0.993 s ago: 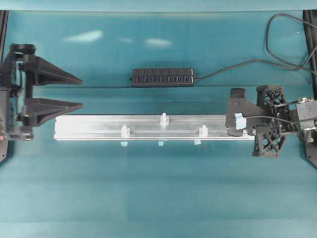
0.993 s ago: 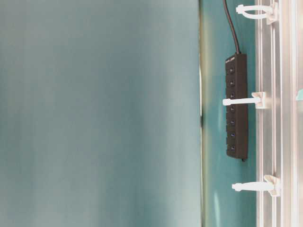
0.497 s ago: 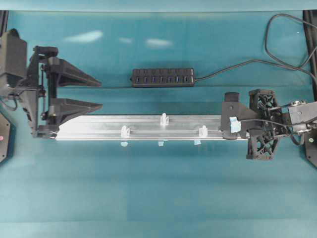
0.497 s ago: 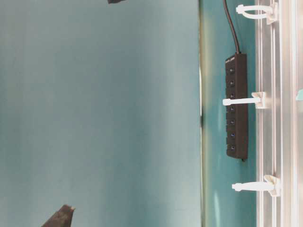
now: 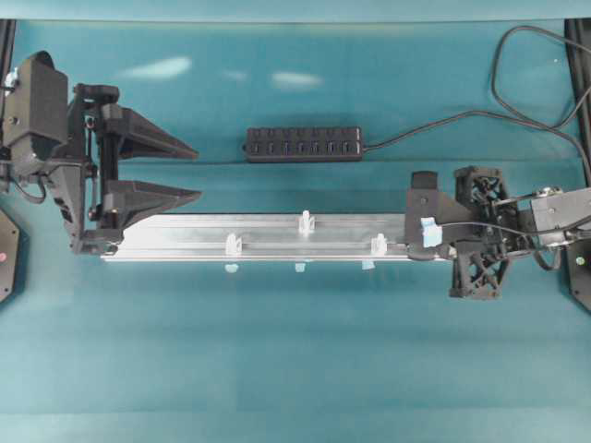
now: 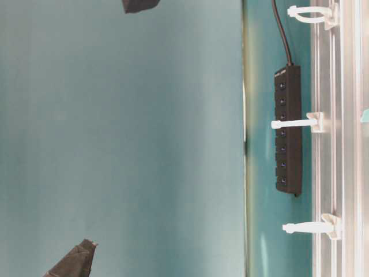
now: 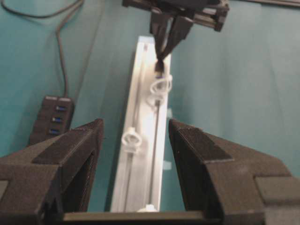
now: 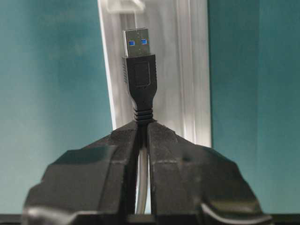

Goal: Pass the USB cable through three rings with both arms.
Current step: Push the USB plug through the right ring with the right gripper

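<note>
My right gripper point(image 8: 143, 125) is shut on the USB cable just behind its black plug point(image 8: 138, 70). The plug points along the silver rail point(image 8: 187, 70) and stops short of the nearest ring point(image 8: 123, 4). From overhead, the right gripper point(image 5: 413, 242) sits over the rail's right end. Three white rings point(image 5: 378, 244) point(image 5: 306, 221) point(image 5: 234, 244) stand on the rail point(image 5: 268, 231). My left gripper point(image 5: 198, 172) is open at the rail's left end, holding nothing. Its wrist view looks down the rail point(image 7: 140, 183) between the open fingers point(image 7: 82, 140) to the plug point(image 7: 159, 65).
A black multi-port hub point(image 5: 304, 144) lies behind the rail, and its cord point(image 5: 434, 125) loops off to the back right. Small pale blue tape bits point(image 5: 299, 268) mark the table in front of the rail. The table is teal all round.
The left arm has swung right, bringing its open gripper to the rail's left end. The right gripper has slid left along the rail with the plug, toward the nearest ring.
</note>
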Tool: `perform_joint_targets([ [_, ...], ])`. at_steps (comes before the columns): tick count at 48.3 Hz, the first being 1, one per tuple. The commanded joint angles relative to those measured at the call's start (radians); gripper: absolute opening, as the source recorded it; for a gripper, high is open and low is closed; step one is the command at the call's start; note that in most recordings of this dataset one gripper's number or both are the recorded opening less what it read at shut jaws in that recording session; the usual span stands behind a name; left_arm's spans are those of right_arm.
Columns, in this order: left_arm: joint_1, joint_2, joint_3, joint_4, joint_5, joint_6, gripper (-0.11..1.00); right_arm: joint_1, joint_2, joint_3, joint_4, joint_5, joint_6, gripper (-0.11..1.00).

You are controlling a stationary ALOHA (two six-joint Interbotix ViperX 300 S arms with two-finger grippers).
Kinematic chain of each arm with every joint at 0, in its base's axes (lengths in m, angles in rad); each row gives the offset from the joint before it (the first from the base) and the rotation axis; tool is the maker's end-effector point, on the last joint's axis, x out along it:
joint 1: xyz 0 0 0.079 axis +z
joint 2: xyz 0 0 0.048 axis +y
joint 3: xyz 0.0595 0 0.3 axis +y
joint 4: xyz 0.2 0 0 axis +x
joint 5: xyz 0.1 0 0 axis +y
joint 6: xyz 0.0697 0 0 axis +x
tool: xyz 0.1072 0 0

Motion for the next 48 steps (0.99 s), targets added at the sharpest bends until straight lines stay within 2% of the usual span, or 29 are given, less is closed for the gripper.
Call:
perform_joint_targets([
  [1,0.003,-0.002,-0.031,0.002,-0.009,0.000,0.60,0.003,0.006,-0.026,-0.009,-0.011,0.002,-0.09],
  [16,0.003,-0.002,-0.031,0.002,-0.009,-0.002,0.60,0.008,0.034,-0.061,-0.009,-0.014,0.002,-0.09],
  [48,0.003,0.009,-0.037,0.002,-0.008,-0.002,0.60,0.038,0.051,-0.069,-0.011,-0.043,0.006,-0.09],
])
